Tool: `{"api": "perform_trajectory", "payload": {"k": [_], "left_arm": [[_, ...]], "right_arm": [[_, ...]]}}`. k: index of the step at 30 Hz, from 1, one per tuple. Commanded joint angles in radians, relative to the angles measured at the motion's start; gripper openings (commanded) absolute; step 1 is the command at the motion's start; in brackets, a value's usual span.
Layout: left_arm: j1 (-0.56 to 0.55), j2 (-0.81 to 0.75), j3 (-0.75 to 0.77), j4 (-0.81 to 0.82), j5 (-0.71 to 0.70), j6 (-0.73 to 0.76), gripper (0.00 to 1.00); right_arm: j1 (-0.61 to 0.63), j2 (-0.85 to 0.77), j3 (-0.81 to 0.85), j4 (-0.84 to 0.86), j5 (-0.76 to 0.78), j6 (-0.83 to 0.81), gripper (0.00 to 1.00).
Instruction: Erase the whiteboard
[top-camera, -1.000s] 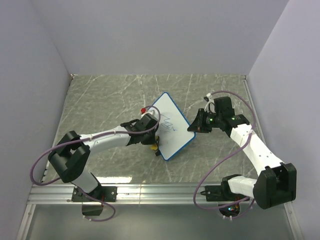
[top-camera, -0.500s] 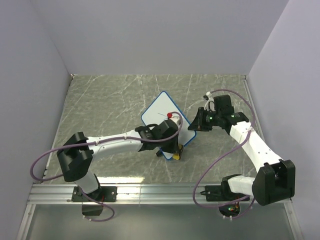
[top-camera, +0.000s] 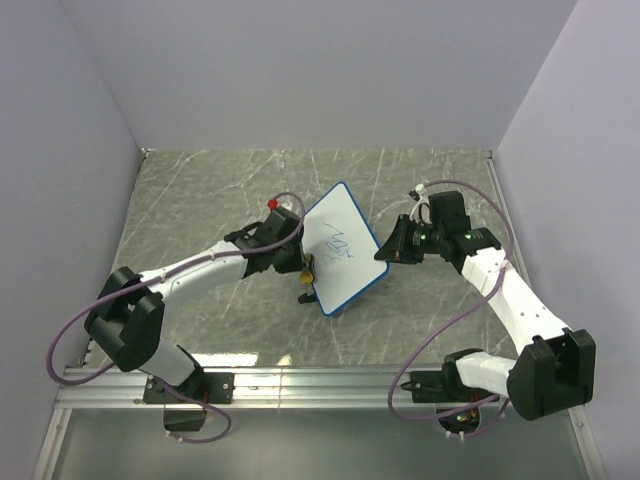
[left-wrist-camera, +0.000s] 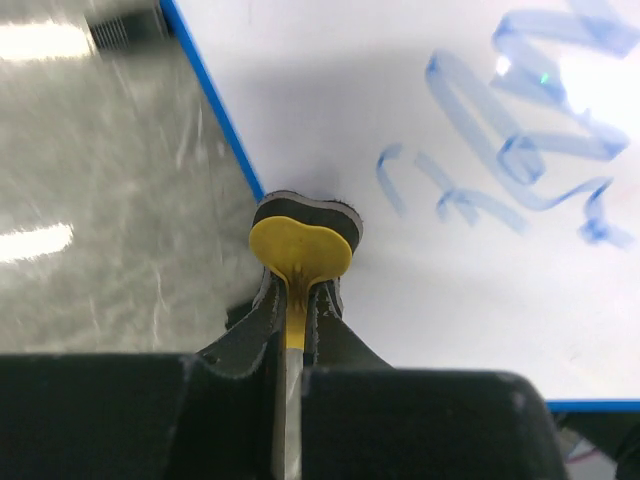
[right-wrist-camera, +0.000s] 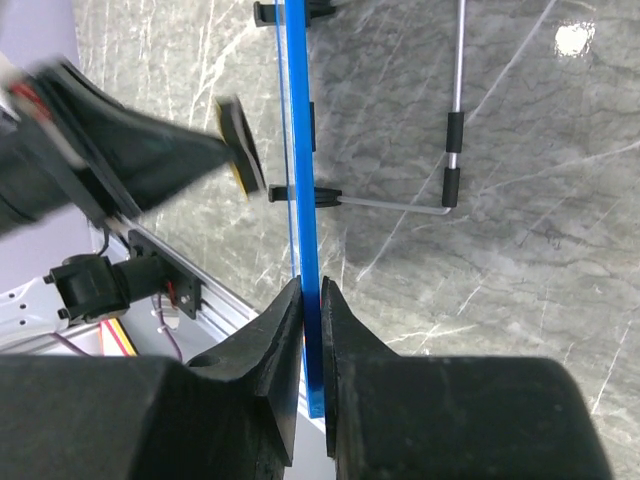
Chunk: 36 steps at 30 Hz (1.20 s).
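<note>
The whiteboard (top-camera: 345, 240) is a white board with a blue rim, lying tilted at mid table with blue scribbles (top-camera: 338, 248) on it. My left gripper (top-camera: 300, 262) is shut on the small yellow eraser (left-wrist-camera: 300, 246), whose black pad (left-wrist-camera: 306, 208) rests on the whiteboard (left-wrist-camera: 440, 80) by its left rim, left of the scribbles (left-wrist-camera: 520, 150). My right gripper (top-camera: 386, 250) is shut on the board's right edge; the blue rim (right-wrist-camera: 299, 150) runs between its closed fingers (right-wrist-camera: 310, 292). The eraser (right-wrist-camera: 238, 140) also shows beyond the rim.
A bent metal wire stand (right-wrist-camera: 454, 130) and black feet (right-wrist-camera: 285, 193) stick out from the board's back. A purple wall closes each side and the back. An aluminium rail (top-camera: 320, 378) runs along the near edge by the arm bases.
My left gripper swept the eraser across the board to its lower right edge, then came back to the left rim. The blue scribbles still show. The right gripper kept its hold.
</note>
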Motion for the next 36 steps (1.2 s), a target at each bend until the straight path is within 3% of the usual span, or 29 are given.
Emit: {"api": "perform_trajectory", "payload": {"k": [1,9,20,28,36], "left_arm": [[0.038,0.02,0.101,0.019,-0.041,0.054,0.0],[0.076,0.174,0.209,0.079,0.034,0.068,0.0],[-0.037,0.157,0.021,0.199,0.053,0.018,0.0],[-0.23,0.166,0.126,0.165,0.066,0.019,0.0],[-0.315,0.172,0.281,0.151,0.129,0.039,0.0]], "right_arm": [[0.003,-0.035,-0.012,-0.001,0.013,0.003,0.0],[0.004,-0.076,-0.05,-0.013,0.026,-0.002,0.0],[0.004,-0.072,-0.044,0.008,0.02,0.033,0.0],[0.007,-0.041,-0.018,0.028,0.017,0.052,0.0],[0.019,-0.026,-0.019,0.047,0.017,0.062,0.0]]}}
